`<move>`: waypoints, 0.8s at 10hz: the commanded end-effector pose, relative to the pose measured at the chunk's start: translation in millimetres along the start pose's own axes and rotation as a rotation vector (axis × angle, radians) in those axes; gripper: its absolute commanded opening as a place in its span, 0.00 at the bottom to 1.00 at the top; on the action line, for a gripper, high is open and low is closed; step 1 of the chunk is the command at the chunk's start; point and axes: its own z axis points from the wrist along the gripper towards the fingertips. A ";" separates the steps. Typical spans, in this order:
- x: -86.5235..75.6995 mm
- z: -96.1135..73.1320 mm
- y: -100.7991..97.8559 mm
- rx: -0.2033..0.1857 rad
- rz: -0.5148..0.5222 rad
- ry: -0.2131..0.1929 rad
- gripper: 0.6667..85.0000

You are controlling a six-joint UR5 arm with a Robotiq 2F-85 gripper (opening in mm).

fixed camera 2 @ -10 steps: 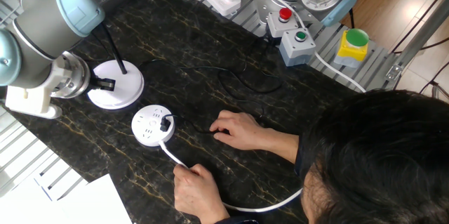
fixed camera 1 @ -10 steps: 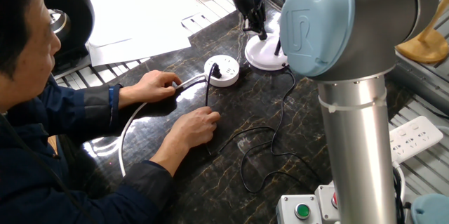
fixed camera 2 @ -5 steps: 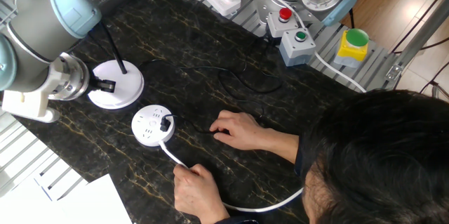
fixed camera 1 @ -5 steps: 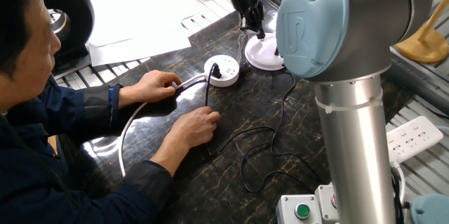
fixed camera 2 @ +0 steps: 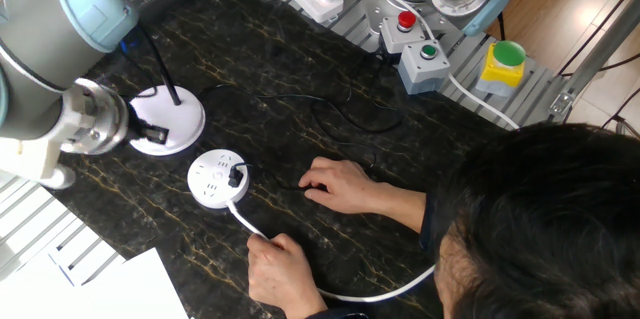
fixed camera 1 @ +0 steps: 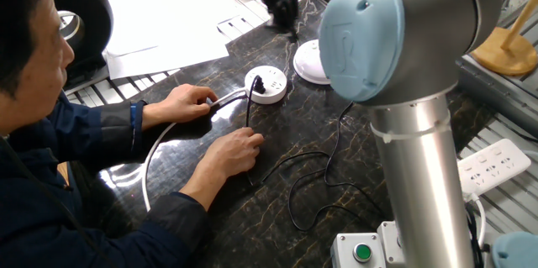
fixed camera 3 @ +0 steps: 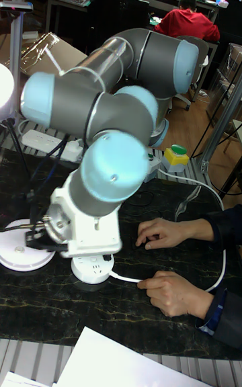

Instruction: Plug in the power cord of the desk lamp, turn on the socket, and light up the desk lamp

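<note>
Gripper [fixed camera 1: 284,18], one fixed view: your tool hangs dark above the far table edge, just beyond the desk lamp [fixed camera 1: 308,60]; its fingers are too dark and small here to tell parted from closed, and no contact with anything shows. Socket [fixed camera 1: 266,84]: round, white, mid-table, with the power cord [fixed camera 1: 296,165] plugged into its top and trailing in loose loops across the dark marble-patterned table [fixed camera 1: 353,134]. A person's near hand [fixed camera 1: 234,150] lies flat on the cord; the far hand [fixed camera 1: 181,102] holds the thick white cable [fixed camera 1: 155,155] beside the socket. Writing: a raised logo on the blue joint cap [fixed camera 1: 353,39], not clearly legible. A white power strip [fixed camera 1: 496,163] lies at the right edge.

The other fixed view: gripper [fixed camera 2: 150,131] sits low over the lamp's disc base, dark fingertips in the air above it, not touching; the exact gap cannot be told. Lamp [fixed camera 2: 175,124] stands near the socket [fixed camera 2: 215,179], not touching. A control box with a red button [fixed camera 2: 407,21] and a green button [fixed camera 2: 429,53] sits at the far edge; no labels readable.

Tall fixed view: gripper [fixed camera 3: 33,236] shows at the left of the wrist, over the lamp base [fixed camera 3: 23,256]. Socket [fixed camera 3: 94,270] shows below the wrist. No writing readable.
</note>
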 end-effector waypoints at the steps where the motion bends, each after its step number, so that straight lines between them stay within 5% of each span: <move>1: -26.9 -36.7 53.7 -0.122 0.152 -0.177 0.01; 2: -29.3 -50.1 58.6 -0.145 0.201 -0.256 0.01; 3: -38.1 -70.4 45.7 -0.107 0.234 -0.410 0.01; 5: -17.4 -93.9 42.6 -0.101 0.259 -0.543 0.01; 6: -7.0 -97.8 48.3 -0.116 0.271 -0.573 0.01; 8: 8.5 -94.7 53.5 -0.120 0.284 -0.554 0.01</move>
